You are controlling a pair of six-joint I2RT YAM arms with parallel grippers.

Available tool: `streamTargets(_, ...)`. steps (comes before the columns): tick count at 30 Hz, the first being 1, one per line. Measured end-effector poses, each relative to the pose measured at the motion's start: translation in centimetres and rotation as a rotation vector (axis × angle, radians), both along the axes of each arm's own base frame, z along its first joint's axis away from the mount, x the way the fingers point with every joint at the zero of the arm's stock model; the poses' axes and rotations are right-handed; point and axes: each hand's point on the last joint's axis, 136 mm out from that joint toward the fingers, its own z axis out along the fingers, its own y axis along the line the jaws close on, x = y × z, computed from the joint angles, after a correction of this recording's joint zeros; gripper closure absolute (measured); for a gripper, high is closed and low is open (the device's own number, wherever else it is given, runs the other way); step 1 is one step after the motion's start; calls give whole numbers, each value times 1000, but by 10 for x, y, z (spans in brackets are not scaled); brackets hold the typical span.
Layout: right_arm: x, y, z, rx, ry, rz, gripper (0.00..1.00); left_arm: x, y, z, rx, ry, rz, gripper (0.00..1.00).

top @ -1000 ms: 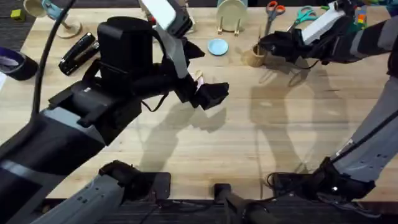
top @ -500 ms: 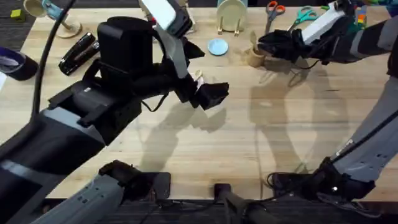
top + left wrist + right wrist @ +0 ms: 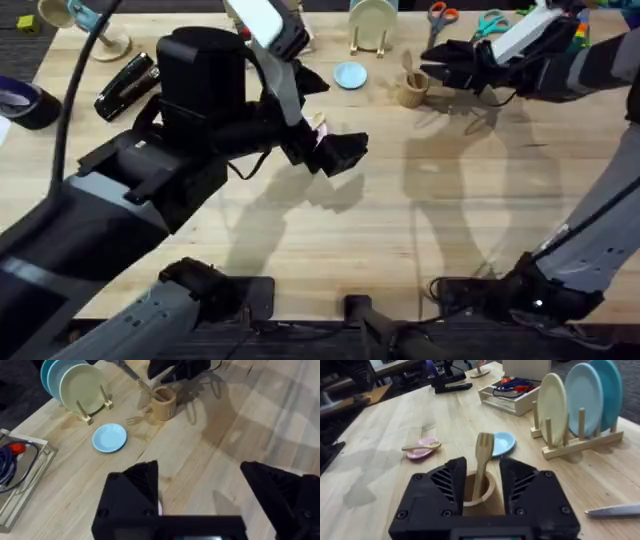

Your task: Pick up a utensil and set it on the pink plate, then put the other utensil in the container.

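Pale wood planks are making up the bench [image 3: 330,250] I am working over. My right end effector [image 3: 432,68] is hovering at the far side, just beside the tan wooden cup [image 3: 411,90], with its black fingers [image 3: 447,482] spread apart and gripping nothing. Through the right wrist camera I am seeing the cup [image 3: 479,491] sitting between those parted fingers, and the little wooden fork [image 3: 482,462] is standing inside it, tines up, leaning against the rim. In the overhead view the fork [image 3: 408,66] is poking up out of the cup.

Farther off in that wrist view, the pink plate [image 3: 423,448] is lying flat on the bench with the pale wooden utensil [image 3: 421,446] resting across it. The light-blue plate [image 3: 501,443] is sitting near the cup, between it and a wooden rack holding larger plates [image 3: 577,405].

My left end effector [image 3: 335,152] is hanging over the middle of the bench, well apart from the cup. Its wrist camera is showing its two black fingers [image 3: 131,491] held wide apart with nothing between them, and beyond them the light-blue plate [image 3: 109,438] and the cup [image 3: 164,402].
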Motion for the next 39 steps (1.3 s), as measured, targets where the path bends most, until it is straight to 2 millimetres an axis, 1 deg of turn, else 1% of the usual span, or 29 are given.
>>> streamTargets(4,5,-2,9,5,14,-2,577,0,0,0,0,0,0,5)
streamTargets(7,9,-2,19,12,31,-2,558,0,0,0,0,-1,0,6)
streamTargets(10,10,-3,39,18,49,-3,525,0,0,0,0,-1,0,6)
streamTargets(15,10,-3,82,28,68,-4,490,0,0,0,0,-1,0,6)
streamTargets(17,9,-3,96,35,87,-4,481,0,0,0,0,0,0,6)
streamTargets(21,4,-1,116,36,80,-2,453,0,0,0,0,0,0,6)
streamTargets(24,0,1,126,41,91,0,443,0,0,0,0,0,0,6)
streamTargets(29,-3,7,131,61,168,14,429,0,0,0,0,0,0,8)
streamTargets(33,-4,14,136,64,185,28,422,0,0,0,0,0,0,6)
streamTargets(36,1,14,148,65,178,28,423,0,0,0,0,0,0,7)
streamTargets(39,7,12,166,63,167,29,423,0,0,0,0,0,0,6)
